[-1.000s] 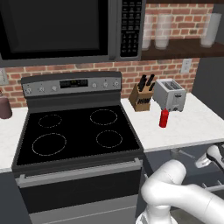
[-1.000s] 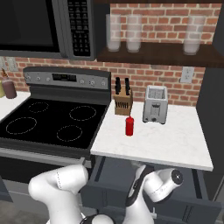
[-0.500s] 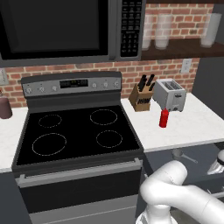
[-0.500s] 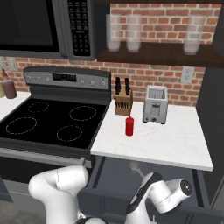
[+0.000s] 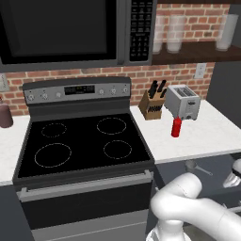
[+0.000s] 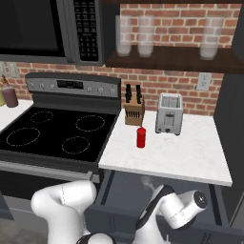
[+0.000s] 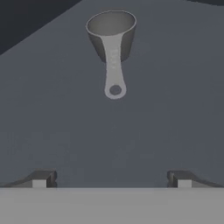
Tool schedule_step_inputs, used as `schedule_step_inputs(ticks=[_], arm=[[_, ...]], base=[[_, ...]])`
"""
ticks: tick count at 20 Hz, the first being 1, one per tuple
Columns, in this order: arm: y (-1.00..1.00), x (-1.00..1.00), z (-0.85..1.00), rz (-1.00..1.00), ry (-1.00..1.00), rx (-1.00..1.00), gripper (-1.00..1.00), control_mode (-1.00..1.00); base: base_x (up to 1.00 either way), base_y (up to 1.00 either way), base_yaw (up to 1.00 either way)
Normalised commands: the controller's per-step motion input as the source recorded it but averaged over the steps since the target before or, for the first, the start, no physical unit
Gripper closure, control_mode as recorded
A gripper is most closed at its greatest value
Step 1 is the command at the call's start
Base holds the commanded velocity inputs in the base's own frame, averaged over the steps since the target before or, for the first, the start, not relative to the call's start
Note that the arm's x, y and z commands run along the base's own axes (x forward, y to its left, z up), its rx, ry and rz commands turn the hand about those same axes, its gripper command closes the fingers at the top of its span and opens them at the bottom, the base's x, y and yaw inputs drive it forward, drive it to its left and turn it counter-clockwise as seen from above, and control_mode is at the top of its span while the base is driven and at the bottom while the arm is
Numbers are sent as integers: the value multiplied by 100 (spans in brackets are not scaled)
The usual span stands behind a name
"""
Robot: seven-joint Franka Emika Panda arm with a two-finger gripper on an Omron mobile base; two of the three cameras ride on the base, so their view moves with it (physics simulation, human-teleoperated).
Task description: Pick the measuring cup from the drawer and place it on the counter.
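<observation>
The measuring cup [image 7: 111, 35], small, round and grey, stands upright on the floor of the open drawer [image 7: 175, 109], its long handle pointing back toward my gripper [image 7: 111, 180]. The gripper is open, fingertips [image 7: 41, 179] spread wide, short of the handle's end with nothing between them. In the left base view the cup [image 5: 190, 165] shows inside the drawer [image 5: 214, 181] under the counter [image 5: 207, 136]. The right base view has the cup [image 6: 145, 180] at the back of the drawer [image 6: 119, 200], below the counter [image 6: 186, 155], with my forearm bent over the drawer.
A red bottle [image 5: 176, 127] [image 6: 141, 137], a knife block [image 5: 151, 106] and a toaster [image 5: 184, 101] stand on the counter. The black stovetop [image 5: 84, 143] lies to the left, and a shelf with glasses [image 6: 143, 43] hangs above.
My hand has swung down and to the right into the open drawer. The drawer has slid further open with the cup in it; the bottle has not moved.
</observation>
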Motion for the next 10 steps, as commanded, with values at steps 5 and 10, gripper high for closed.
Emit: schedule_step_inputs(ticks=[5, 10], arm=[[4, -36, 100, 11, -8, 2, -100, -100], [34, -29, 68, 7, -8, 9, -100, -100]], base=[[0, 0, 0], [0, 0, 0]])
